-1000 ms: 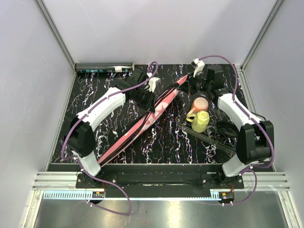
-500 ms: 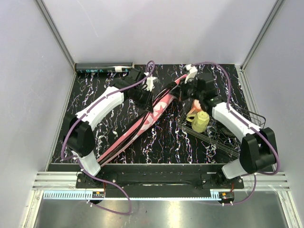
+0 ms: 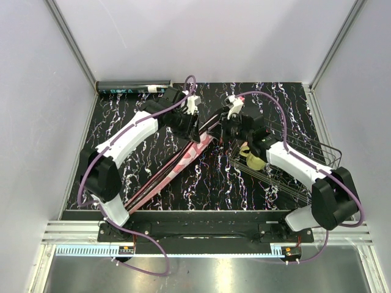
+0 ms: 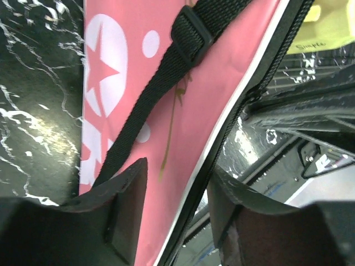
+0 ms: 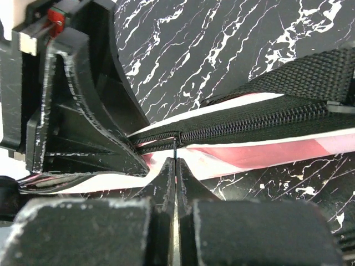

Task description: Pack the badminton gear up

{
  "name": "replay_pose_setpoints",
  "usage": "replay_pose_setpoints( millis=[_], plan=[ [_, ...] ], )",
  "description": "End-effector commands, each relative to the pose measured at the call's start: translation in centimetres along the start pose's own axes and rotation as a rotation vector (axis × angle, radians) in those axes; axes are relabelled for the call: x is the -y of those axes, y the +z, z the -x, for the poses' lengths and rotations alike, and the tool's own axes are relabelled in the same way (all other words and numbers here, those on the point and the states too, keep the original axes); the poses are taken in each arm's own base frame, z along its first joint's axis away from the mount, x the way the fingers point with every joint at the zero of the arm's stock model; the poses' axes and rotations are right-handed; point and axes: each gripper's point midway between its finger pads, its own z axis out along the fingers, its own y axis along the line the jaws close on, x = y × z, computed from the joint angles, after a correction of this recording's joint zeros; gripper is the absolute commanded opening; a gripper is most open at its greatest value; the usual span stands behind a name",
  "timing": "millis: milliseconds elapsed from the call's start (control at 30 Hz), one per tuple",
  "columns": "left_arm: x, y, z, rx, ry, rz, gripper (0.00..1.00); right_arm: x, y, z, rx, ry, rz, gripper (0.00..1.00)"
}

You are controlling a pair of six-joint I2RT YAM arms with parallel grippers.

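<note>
The right gripper [image 3: 221,125] has swung left to the top of the pink racquet cover [image 3: 183,157].
From above, the cover lies slanted in the middle, with the black tube [image 3: 131,86] at the upper left. Left wrist: the left gripper [image 4: 177,174] is open at the cover's edge. Right wrist: the fingers are pinched tight on the zip pull [image 5: 175,148].

White arm links [image 3: 131,137], black joints [image 3: 104,177], purple cables [image 3: 278,104].

bright, even light; wrist-view foregrounds slightly soft.
</note>
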Motion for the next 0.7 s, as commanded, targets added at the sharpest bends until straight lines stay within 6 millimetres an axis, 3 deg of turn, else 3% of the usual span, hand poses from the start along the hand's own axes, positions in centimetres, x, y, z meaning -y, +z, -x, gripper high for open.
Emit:
replay_pose_setpoints(
  millis=[0,267,500,533,567,667],
  plan=[
    [0.1,-2.6,1.7,0.134,0.054,0.103,0.62,-0.7,-1.1,5.3,0.126,0.026,0.021,0.00],
    [-3.8,-3.7,-4.4,0.101,0.033,0.317,0.64,1.9,-1.7,7.9,0.170,0.134,-0.015,0.00],
    [-3.0,-2.5,-6.4,0.049,0.048,0.273,0.63,3.1,-1.8,9.7,0.194,0.132,-0.038,0.00],
    [-3.2,-2.1,-6.4,0.040,0.047,0.279,0.60,3.1,-1.7,10.0,0.198,0.127,-0.037,0.00],
    [-3.3,-2.0,-6.1,0.043,0.046,0.282,0.48,3.0,-1.6,9.9,0.194,0.124,-0.036,0.00],
    [-3.3,-1.7,-5.2,0.055,0.053,0.291,0.28,3.4,-1.5,9.6,0.178,0.115,-0.045,0.00]
  ],
)
